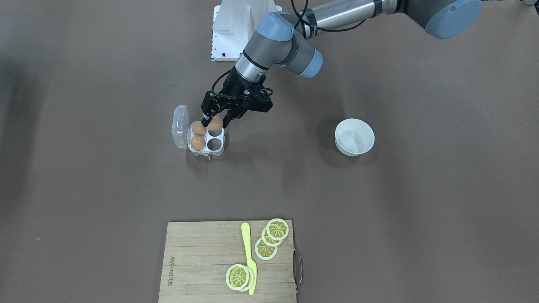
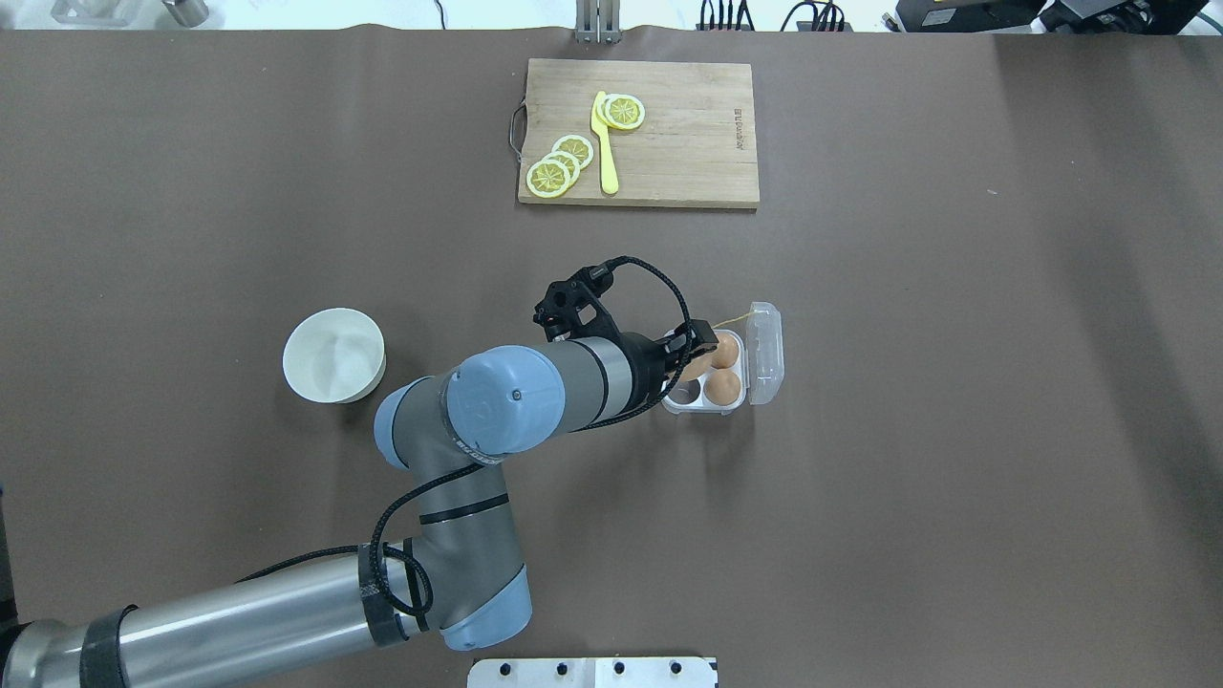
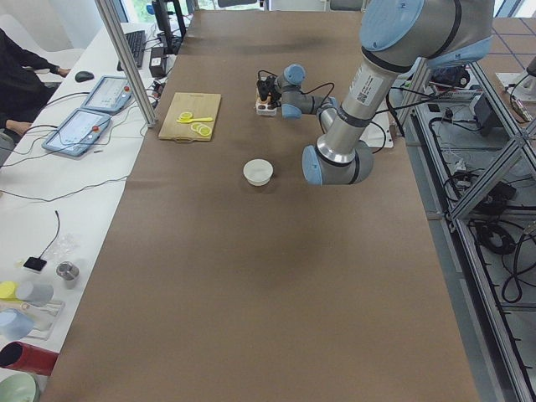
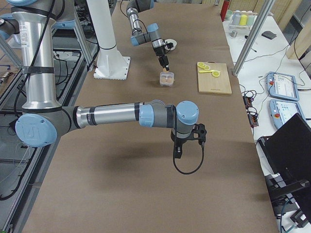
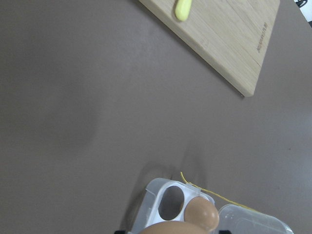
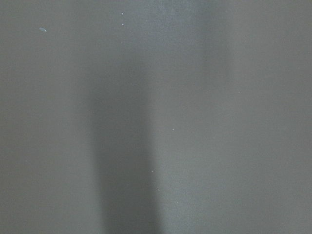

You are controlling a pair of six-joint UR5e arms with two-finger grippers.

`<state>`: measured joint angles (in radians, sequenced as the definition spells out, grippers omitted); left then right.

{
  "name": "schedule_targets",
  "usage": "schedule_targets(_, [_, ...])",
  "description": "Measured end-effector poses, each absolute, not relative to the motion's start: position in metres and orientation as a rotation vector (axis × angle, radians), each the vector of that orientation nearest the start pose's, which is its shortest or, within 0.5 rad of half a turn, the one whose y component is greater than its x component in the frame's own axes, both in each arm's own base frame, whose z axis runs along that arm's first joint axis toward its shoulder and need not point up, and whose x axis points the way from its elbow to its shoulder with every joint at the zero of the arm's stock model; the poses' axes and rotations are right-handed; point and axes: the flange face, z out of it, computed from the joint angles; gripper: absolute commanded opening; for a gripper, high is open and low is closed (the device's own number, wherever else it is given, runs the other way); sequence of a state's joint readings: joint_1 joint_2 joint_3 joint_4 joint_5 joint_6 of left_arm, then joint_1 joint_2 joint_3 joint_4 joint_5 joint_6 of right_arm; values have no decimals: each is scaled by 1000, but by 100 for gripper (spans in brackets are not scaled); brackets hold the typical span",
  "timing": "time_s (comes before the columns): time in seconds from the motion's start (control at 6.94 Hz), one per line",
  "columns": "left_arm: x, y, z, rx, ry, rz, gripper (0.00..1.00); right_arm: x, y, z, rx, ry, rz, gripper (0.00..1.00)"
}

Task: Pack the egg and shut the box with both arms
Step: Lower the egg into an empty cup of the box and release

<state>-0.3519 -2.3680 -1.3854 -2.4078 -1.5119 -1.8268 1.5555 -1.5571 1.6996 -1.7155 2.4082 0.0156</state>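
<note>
The clear four-cell box [image 1: 219,152] stands mid-table with its lid [image 1: 180,125] open and a yellow string trailing from it. Two brown eggs [image 1: 198,128] [image 1: 197,143] sit in the cells beside the lid. My left gripper [image 1: 215,123] is shut on a third egg [image 1: 216,123] and holds it just over a cell on the side away from the lid; the overhead view shows this egg [image 2: 701,366] and the box [image 2: 712,405] too. The cell next to it [image 1: 214,144] is empty. My right gripper [image 4: 178,153] hangs over bare table; it is open.
A round white bowl [image 1: 354,136] stands apart from the box on the left arm's side. A wooden cutting board [image 1: 198,261] with lemon slices [image 1: 277,229] and a yellow knife [image 1: 249,256] lies at the table's far edge from the robot.
</note>
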Motion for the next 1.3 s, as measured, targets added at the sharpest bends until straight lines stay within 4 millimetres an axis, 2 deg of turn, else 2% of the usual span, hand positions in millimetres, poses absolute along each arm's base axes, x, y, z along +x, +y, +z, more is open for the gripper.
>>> schedule_targets(0.29, [649, -385, 148, 124, 1461, -539, 46, 52, -495, 597, -13, -838, 2, 100])
schedule_targets(0.43, [649, -385, 149, 125, 1460, -537, 57, 52, -495, 597, -12, -839, 2, 100])
schedule_targets(0.58, [649, -385, 149, 128, 1460, -533, 98, 52, -495, 597, -12, -839, 2, 100])
schedule_targets(1.3, [643, -389, 151, 141, 1461, -526, 98, 51, -495, 597, -16, -850, 4, 100])
